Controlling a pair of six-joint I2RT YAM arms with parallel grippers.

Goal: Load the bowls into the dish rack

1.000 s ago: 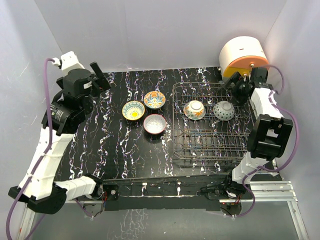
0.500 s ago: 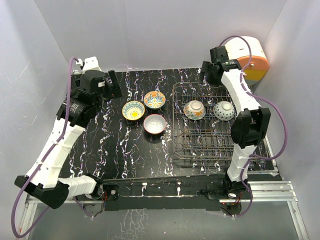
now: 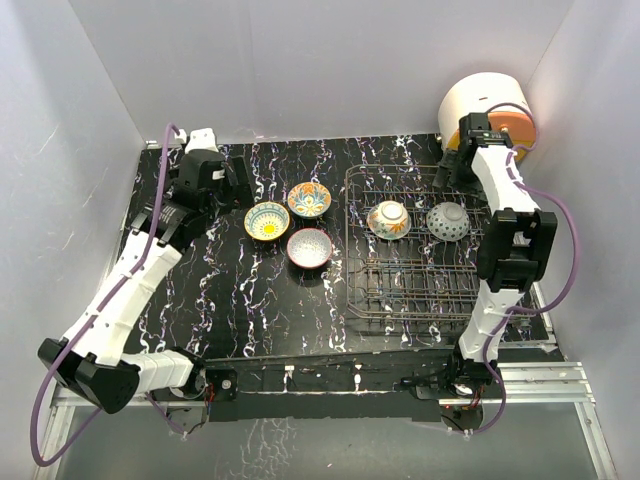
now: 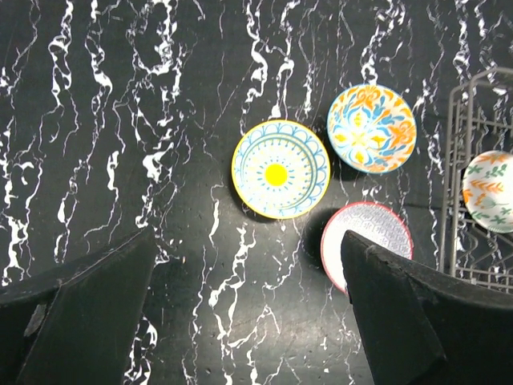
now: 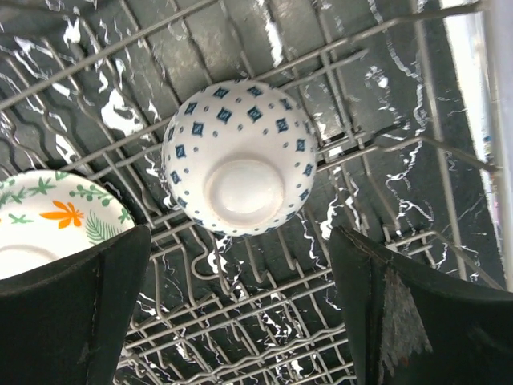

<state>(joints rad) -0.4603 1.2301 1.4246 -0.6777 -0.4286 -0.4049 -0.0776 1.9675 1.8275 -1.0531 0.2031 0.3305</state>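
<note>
The dish rack [image 3: 415,290] sits on the right half of the black marbled table [image 3: 200,290]. Its long axis runs from the near edge toward the far edge, and its rows of tines stand upright. Left of the rack, near the middle of the table, three bowls rest mouth-up in a tight cluster. The pink-rimmed bowl [image 3: 310,247] is nearest, just beside the rack's left wall. The yellow bowl [image 3: 266,221] is behind it to the left, and the orange floral bowl [image 3: 309,199] is farthest. In the far half of the rack two bowls lie upside down side by side, white foot rings up. They are the leaf-patterned bowl [image 3: 388,218] on the left and the blue-dotted bowl [image 5: 238,168] on the right. The left gripper [image 4: 248,241] hangs above the table near the far left corner with its jaws wide apart, holding nothing. The right gripper [image 5: 240,233] hangs over the blue-dotted bowl, also spread wide and empty. A round white-and-orange appliance [image 3: 487,110] stands at the far right corner.
</note>
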